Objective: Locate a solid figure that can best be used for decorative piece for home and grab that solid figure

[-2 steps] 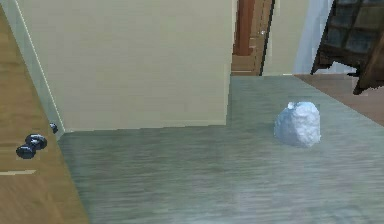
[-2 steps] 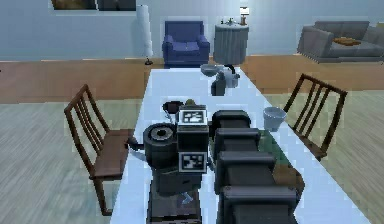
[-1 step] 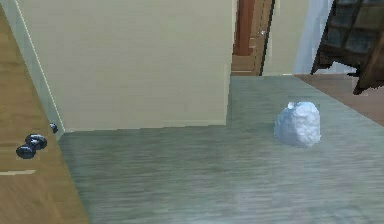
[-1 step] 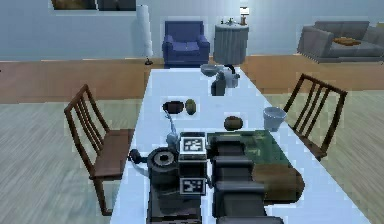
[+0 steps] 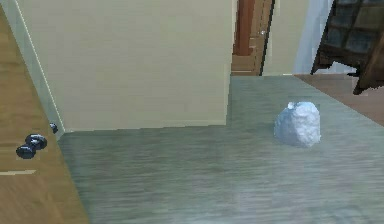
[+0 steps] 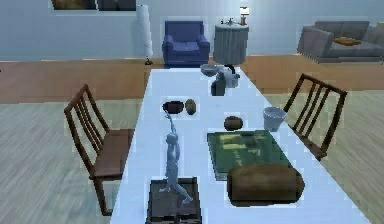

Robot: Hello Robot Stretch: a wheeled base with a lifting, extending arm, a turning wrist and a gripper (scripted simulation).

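Observation:
A slim blue-grey statue of a standing figure (image 6: 174, 160) rises from a dark square base (image 6: 175, 203) at the near end of a long white table (image 6: 160, 125) in the arm side view. It stands upright, left of a green flat board and a brown loaf.
On the table are a brown loaf (image 6: 265, 185), a green board (image 6: 245, 152), a pale cup (image 6: 274, 119), a bowl (image 6: 175, 106) and a dark-and-white object (image 6: 222, 77). Wooden chairs (image 6: 95, 140) (image 6: 315, 110) flank it. In the forward view a wooden door (image 5: 25, 120) stands at left and a crumpled white bag (image 5: 298, 124) lies on the floor.

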